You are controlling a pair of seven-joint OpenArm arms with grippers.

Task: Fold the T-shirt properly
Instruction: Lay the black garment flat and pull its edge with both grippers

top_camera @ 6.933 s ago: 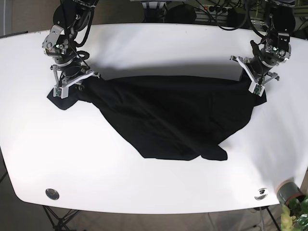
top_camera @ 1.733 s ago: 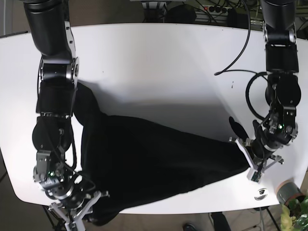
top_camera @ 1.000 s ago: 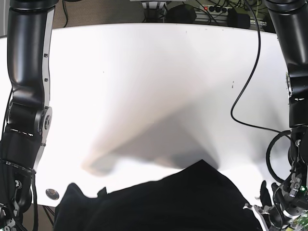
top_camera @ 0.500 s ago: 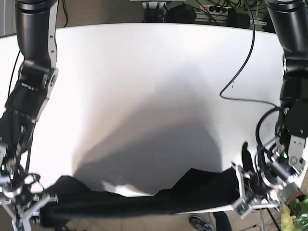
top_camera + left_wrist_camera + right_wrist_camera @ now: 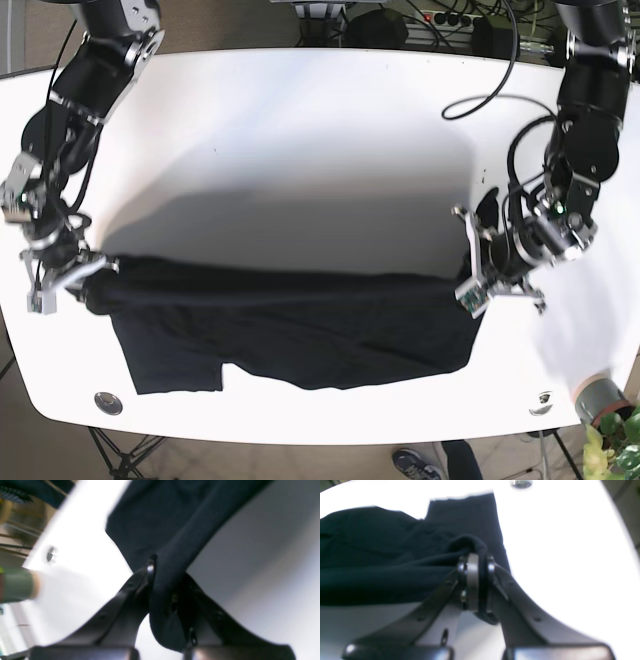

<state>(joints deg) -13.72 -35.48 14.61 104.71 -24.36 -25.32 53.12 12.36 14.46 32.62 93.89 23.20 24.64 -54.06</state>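
The black T-shirt is stretched across the front half of the white table, its upper edge taut between both grippers and its lower part spread toward the front edge. At the shirt's right end, my left gripper is shut on the cloth. The left wrist view shows dark fabric bunched between the left gripper's jaws. My right gripper is shut on the shirt's left end. In the right wrist view, a fold of the fabric wraps over the right gripper's fingertips.
Two metal grommets sit near the table's front edge, one at the left and one at the right. A grey-green pot with a plant stands just off the front right corner. Cables hang behind the table's back edge.
Half a second ago the shirt hung over the front edge with both grippers low. Both arms have since moved back toward the table's middle, pulling the shirt onto the table.
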